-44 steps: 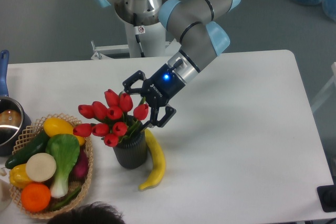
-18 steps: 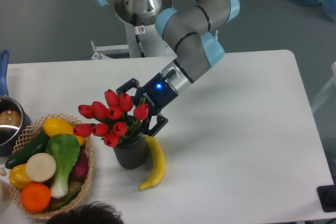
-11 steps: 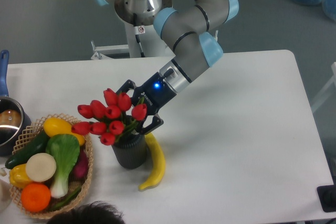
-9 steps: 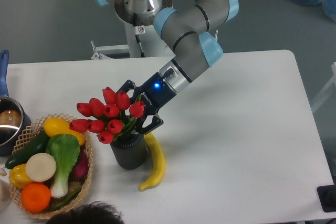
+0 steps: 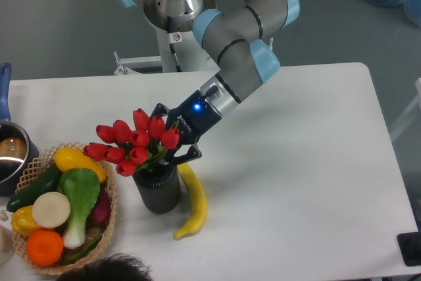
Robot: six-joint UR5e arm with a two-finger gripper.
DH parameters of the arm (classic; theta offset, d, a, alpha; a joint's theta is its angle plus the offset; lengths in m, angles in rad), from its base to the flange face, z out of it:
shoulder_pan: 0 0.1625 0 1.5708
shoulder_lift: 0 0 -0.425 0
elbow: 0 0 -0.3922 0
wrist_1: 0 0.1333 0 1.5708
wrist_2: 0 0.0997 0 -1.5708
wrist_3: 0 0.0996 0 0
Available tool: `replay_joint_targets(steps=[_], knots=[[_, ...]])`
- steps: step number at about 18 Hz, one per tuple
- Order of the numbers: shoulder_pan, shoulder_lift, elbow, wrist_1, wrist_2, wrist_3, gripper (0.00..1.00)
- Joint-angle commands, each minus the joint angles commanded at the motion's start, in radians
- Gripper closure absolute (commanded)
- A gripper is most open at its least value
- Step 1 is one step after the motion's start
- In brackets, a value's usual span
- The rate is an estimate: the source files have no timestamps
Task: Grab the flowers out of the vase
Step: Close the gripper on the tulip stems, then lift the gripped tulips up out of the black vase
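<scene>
Since a moment back, my gripper [image 5: 172, 144] has closed in on the stems – the flowers [image 5: 133, 146] now lean toward the frame's left, still in the vase [image 5: 157, 189] at lower left. Light, floppy, crushable – so grab the tied stems, not the buds.

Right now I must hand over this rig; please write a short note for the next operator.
Tool: at the stems just above the vase mouth, fingers around the bunch; I cannot confirm a firm grip.
Flowers: in the vase, leaning left toward the basket.
Banana: lies right beside the vase.
Done: approach.
Left: confirm the grip, lift the flowers out; the vase could tip.
</scene>
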Motion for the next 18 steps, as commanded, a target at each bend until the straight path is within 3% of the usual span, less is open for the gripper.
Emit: replay_joint_targets(steps=[14, 18], knots=[[0.026, 0.018, 0.058, -0.002, -0.096, -0.072, 0.61], [0.032, 0.041, 0.09, -0.002, -0.106, -0.162, 0.61]])
